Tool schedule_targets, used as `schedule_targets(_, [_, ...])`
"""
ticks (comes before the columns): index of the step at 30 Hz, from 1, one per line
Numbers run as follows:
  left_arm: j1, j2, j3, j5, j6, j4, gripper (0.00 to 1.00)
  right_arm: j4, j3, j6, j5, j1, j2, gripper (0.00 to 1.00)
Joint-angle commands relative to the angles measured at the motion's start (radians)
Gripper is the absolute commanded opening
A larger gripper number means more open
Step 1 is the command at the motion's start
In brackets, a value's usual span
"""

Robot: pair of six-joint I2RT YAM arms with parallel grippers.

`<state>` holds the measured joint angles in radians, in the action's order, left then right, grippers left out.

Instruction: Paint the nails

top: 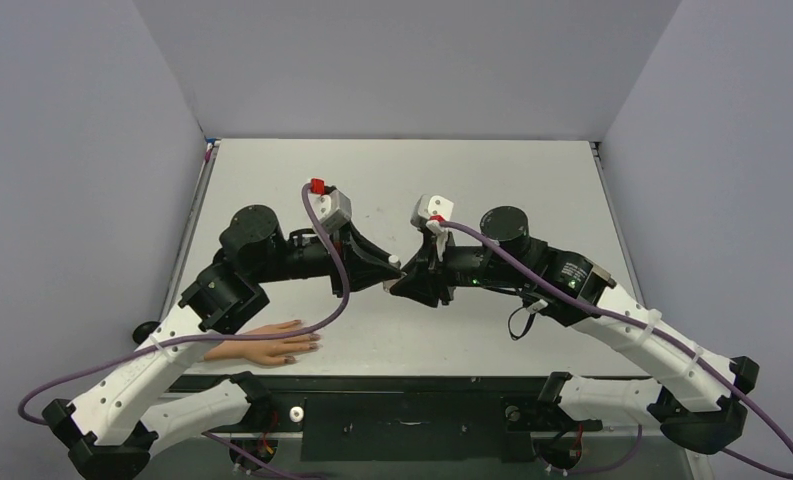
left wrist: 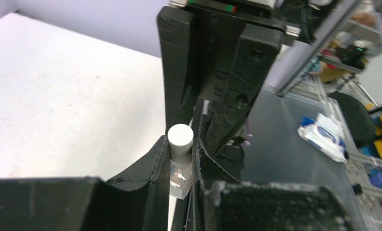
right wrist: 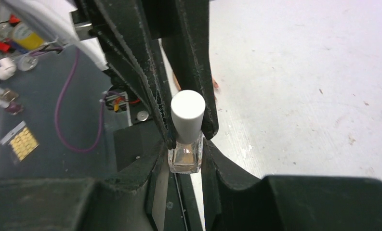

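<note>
- The two arms meet over the middle of the table, their tips all but touching.
- The right gripper is pinched narrow on the glass body of a small clear bottle and holds it upright.
- The left gripper comes in from the other side, its jaws closed on the white cap.
- The fake hand lies flat at the near left edge of the table, partly under the left arm, fingers pointing right.
- The nails show as dark tips on those fingers, well apart from both grippers and the bottle.
</note>
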<state>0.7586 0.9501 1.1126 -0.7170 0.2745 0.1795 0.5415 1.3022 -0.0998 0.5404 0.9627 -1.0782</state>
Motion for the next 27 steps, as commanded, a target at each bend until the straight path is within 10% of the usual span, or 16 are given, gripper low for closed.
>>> schedule_targets(1, [0.052,-0.002,0.045,0.197,-0.001,0.096,0.00,-0.092,0.074,-0.049,-0.211,-0.013,-0.026,0.00])
schedule_targets(10, [0.112,-0.006,0.056,0.360,0.003,0.115,0.03,-0.080,0.100,-0.069,-0.243,-0.013,-0.057,0.00])
schedule_targets(20, [0.112,-0.002,0.145,0.263,-0.038,0.203,0.56,-0.055,0.067,-0.054,-0.180,-0.013,-0.015,0.00])
schedule_targets(27, [0.110,-0.020,0.196,0.214,-0.084,0.261,0.63,-0.052,0.025,-0.026,-0.056,-0.012,0.042,0.00])
